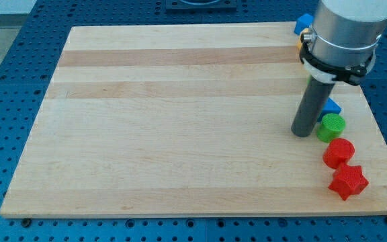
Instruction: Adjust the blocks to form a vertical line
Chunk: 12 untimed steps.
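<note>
Camera view puts my tip on the wooden board, at the view's right, just beside the green round block on its left. You see a bare rod holding nothing. A blue block peeks out behind the rod, above the green one. Below the green come the red round block and the red star block, trailing toward the view's bottom right. Another blue block sits at the board's top right corner. Under the board lies a blue perforated table.

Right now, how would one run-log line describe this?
my tip left of green cylinder | red cylinder, red star below | blue blocks partly hidden
</note>
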Available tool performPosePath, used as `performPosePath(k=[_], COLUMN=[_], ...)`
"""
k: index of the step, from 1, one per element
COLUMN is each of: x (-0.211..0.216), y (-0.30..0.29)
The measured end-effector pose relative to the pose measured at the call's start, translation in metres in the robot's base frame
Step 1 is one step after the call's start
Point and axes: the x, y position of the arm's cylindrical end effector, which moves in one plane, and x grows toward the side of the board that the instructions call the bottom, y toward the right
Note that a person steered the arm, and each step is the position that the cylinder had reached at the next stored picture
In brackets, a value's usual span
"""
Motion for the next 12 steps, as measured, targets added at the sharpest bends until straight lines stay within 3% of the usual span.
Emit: performPosePath(k=[12], x=[-0.026], y=[0.004])
